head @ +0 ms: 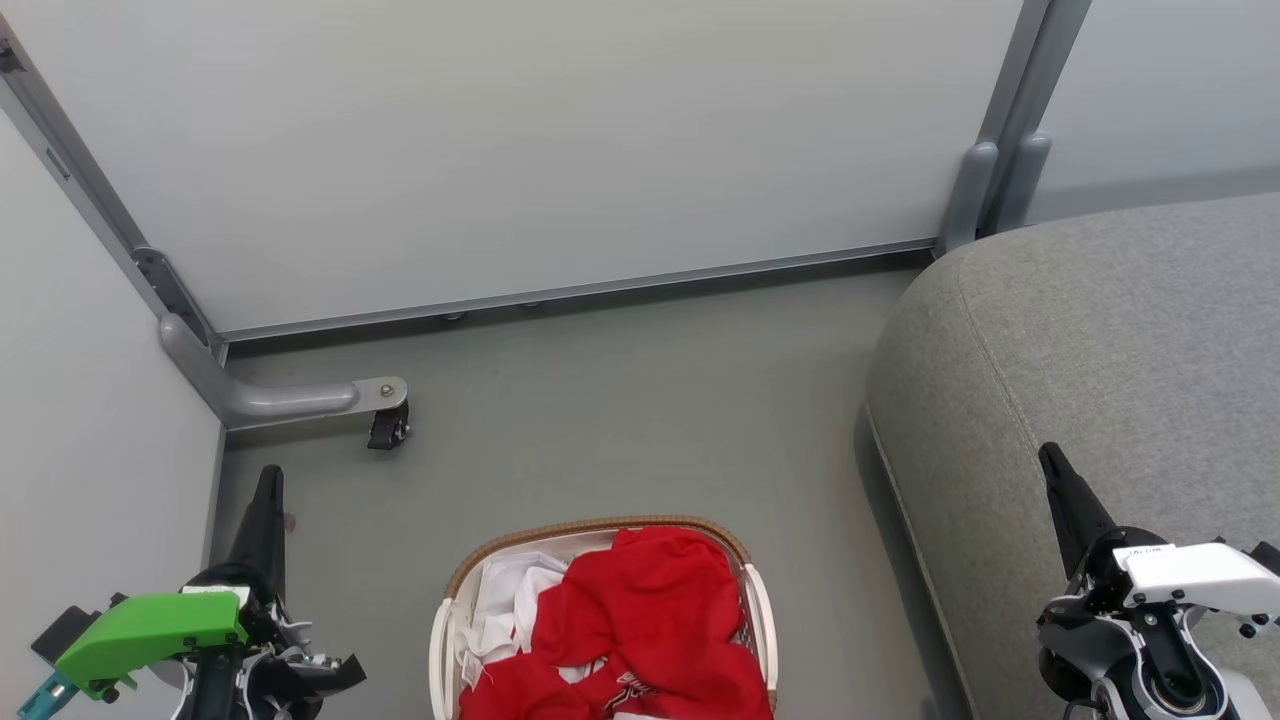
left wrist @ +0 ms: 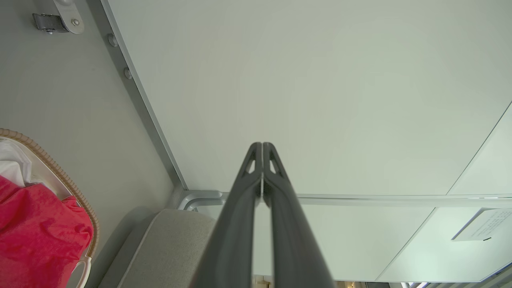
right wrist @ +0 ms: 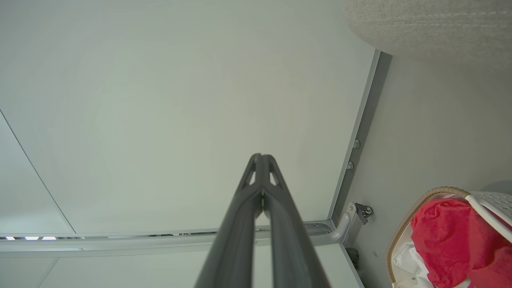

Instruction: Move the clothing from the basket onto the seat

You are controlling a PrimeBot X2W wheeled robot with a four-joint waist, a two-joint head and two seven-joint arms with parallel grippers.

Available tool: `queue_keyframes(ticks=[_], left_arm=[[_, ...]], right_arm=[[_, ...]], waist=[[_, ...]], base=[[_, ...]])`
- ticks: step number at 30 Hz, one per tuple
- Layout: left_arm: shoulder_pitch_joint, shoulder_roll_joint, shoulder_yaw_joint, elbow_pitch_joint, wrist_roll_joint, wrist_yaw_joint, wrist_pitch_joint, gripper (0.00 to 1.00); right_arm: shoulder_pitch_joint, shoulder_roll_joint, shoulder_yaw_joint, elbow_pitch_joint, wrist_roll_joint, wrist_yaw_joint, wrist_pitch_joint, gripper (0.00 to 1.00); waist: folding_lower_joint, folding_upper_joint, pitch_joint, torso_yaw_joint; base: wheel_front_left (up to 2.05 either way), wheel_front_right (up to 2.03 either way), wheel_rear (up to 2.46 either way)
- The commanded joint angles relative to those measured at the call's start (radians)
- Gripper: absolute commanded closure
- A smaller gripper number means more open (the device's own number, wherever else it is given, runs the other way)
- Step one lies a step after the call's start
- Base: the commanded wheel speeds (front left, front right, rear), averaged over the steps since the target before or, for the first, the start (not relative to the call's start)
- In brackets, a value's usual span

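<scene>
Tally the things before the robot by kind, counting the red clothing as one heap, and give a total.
Basket: 1
Red clothing heap: 1
White clothing heap: 1
Seat: 1
Caster: 1
Total: 5

L gripper point(head: 266, 500) & R gripper point(head: 1062, 485) are each made of two long, tapered dark-grey fingers point(left wrist: 240, 208) w/ triangular cut-outs near the tips. The L wrist is capped by a bright green cover point(head: 150, 630) w/ a teal end piece point(head: 38, 692). The R wrist is capped by a white cover point(head: 1195, 570), black screws, small label point(head: 1143, 550).
</scene>
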Motion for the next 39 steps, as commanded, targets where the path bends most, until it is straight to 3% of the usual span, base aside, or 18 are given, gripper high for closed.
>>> queue_keyframes(ticks=[1,9,10,19,39], left_arm=[[-0.013,0.008,0.001,-0.002,-0.002,-0.005,0.002,1.00],[-0.013,0.008,0.001,-0.002,-0.002,-0.005,0.002,1.00],[0.000,0.000,0.000,0.001,0.000,0.000,-0.001,0.00],[0.003,0.003,-0.015,0.046,0.061,0.001,-0.032,0.00],[-0.022,0.029,-0.072,0.054,0.529,0.016,-0.121,0.00]], right_arm=[[0.013,-0.005,-0.002,-0.002,0.003,0.001,0.002,1.00],[0.013,-0.005,-0.002,-0.002,0.003,0.001,0.002,1.00],[0.000,0.000,0.000,0.000,0.000,0.000,0.000,0.00],[0.004,-0.006,0.020,0.019,-0.041,0.000,-0.031,0.00],[-0.026,-0.039,0.056,0.016,-0.465,0.000,-0.121,0.00]], waist=[[0.0000,-0.0001,0.000,0.000],[0.0000,-0.0001,0.000,0.000],[0.0000,-0.0001,0.000,0.000],[0.0000,-0.0001,0.003,0.001],[0.0000,-0.0001,0.016,0.003]], base=[[0.00,0.00,0.00],[0.00,0.00,0.00],[0.00,0.00,0.00],[0.00,0.00,0.00],[0.00,0.00,0.00]])
